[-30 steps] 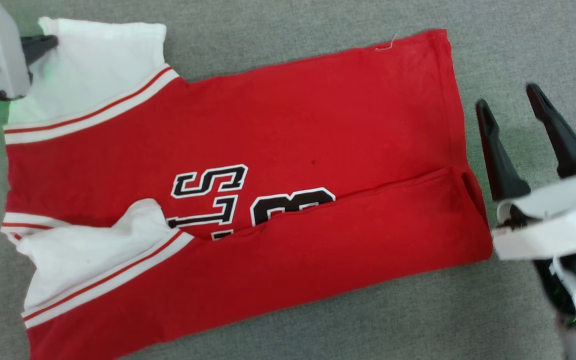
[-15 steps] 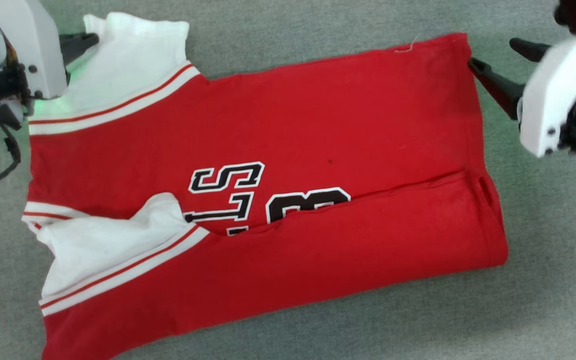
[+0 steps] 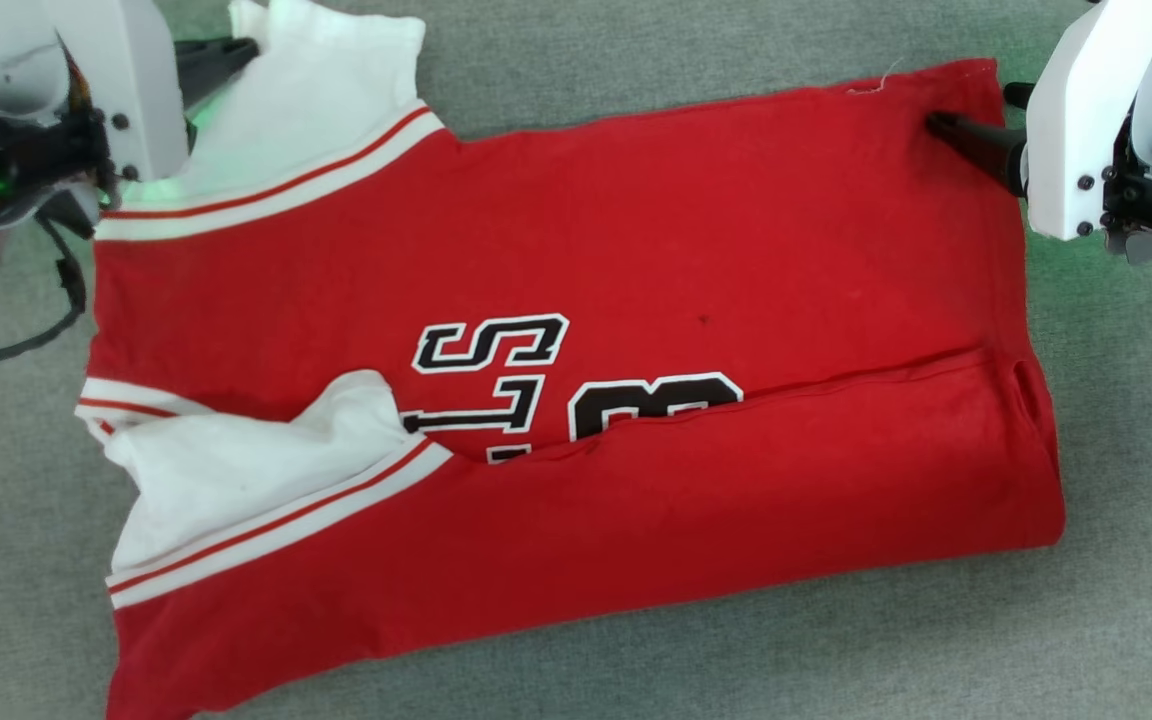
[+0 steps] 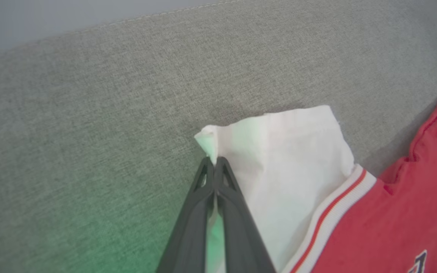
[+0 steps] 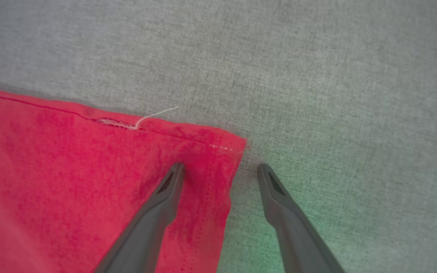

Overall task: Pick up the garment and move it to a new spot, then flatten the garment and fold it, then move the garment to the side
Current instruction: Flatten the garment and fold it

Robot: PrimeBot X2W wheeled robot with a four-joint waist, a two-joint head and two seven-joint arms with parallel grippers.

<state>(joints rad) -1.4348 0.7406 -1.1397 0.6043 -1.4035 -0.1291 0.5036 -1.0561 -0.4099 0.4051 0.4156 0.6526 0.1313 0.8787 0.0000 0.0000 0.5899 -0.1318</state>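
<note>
Folding step, partway through. Garment [image 3: 636,250] flat on the grey counter [image 3: 636,660], collar end to the left, hem to the right. Near long edge already turned over onto the black-and-white lettering [image 3: 496,345], near sleeve [image 3: 236,470] tucked in with it. Far long edge not yet folded.

Left claw [image 4: 215,161] pinched tight on the far sleeve [image 4: 286,159], right at its outer corner, a small peak of white cloth poking past the tips. Right claw [image 5: 220,170] spread wide, astride the far hem corner [image 5: 222,146]: one finger over red cloth, the other over bare counter, nothing gripped yet.

Next, by the look of it: close the right claw on that corner, through both layers if possible, then lift both ends together and carry the far edge toward the near one, kept taut for a straight crease. Risk of catching only the top layer, or of the sleeve slipping from so small a bite.

Soft thin knit, limp, likely to sag between two grips. Red body, white sleeves, red-and-white striped trim [image 3: 276,195] at the seam. Stitched hem, with a loose white thread [image 5: 154,115] curling off the edge. Coarse matte grey weave underneath, probably with some drag on the cloth.
</note>
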